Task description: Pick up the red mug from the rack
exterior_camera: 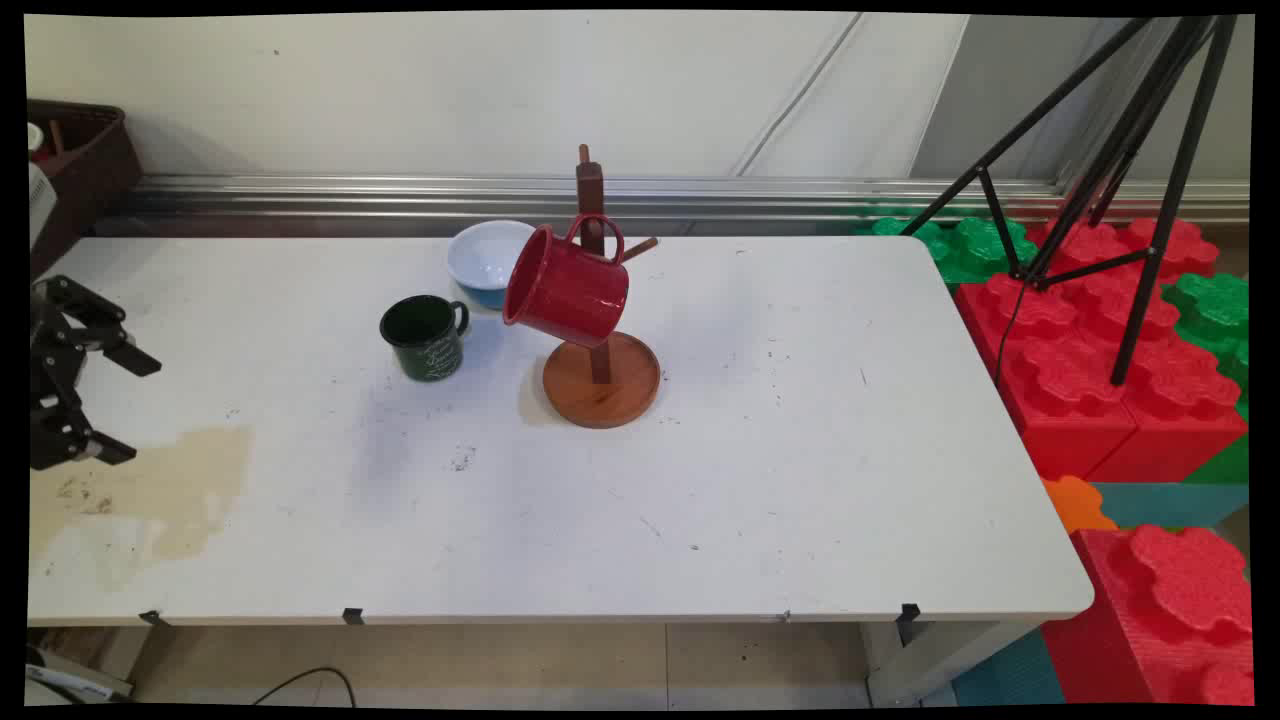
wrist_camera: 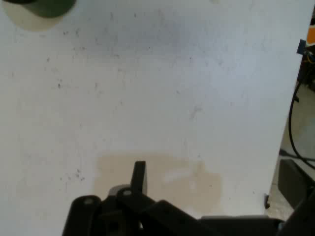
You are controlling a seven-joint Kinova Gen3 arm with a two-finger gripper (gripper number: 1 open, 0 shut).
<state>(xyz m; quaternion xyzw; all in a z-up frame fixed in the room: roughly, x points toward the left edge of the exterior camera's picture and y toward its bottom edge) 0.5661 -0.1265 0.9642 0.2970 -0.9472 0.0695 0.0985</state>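
My black gripper hovers at the table's left edge, open, with nothing between its fingers. It is above a brownish shadow on the white table. In the hand view one fingertip stands over that shadow, and the dark green mug shows at the top left corner. The green mug stands upright, well right of the gripper. A red mug hangs tilted by its handle on a wooden mug tree. A white bowl with a blue outside sits behind them.
A dark basket stands at the back left corner. A black tripod and large red and green foam blocks stand off the table's right end. The table's near edge runs down the hand view's right side.
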